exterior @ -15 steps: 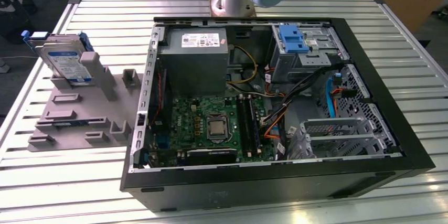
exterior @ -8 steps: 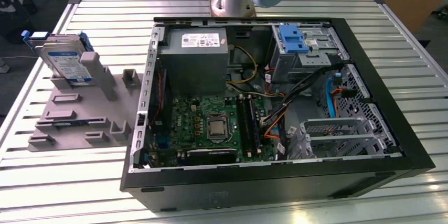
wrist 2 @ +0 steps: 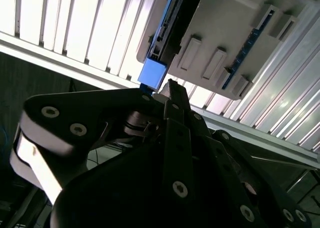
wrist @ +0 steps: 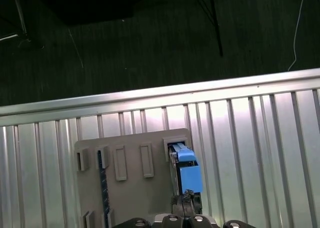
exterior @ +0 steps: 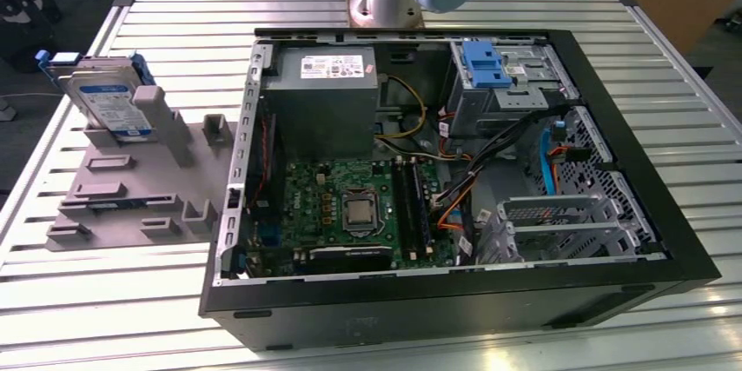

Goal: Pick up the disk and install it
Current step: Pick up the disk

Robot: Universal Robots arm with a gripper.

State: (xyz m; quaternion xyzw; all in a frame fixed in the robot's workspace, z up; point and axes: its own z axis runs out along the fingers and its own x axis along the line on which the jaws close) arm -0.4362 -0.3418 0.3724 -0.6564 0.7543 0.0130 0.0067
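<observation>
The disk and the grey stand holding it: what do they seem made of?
The disk: apparently silver metal, faintly shiny, with a white-and-blue label; its bracket looks like smooth blue plastic. The grey stand: matt, even grey, probably plastic.

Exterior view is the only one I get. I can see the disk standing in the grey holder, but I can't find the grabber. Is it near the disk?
Observer: Yes. In the first wrist view the gripper lines up with the disk, right at its blue bracket end. I cannot tell whether they touch.
Operator: Which bit of the disk is closest to it?
Observer: In the second wrist view it is the blue tab at the disk's end.
Operator: Is anything else stuck in that holder?
Observer: Yes. In the first wrist view a thin dark strip with a blue edge stands in another slot of the grey holder.
</observation>
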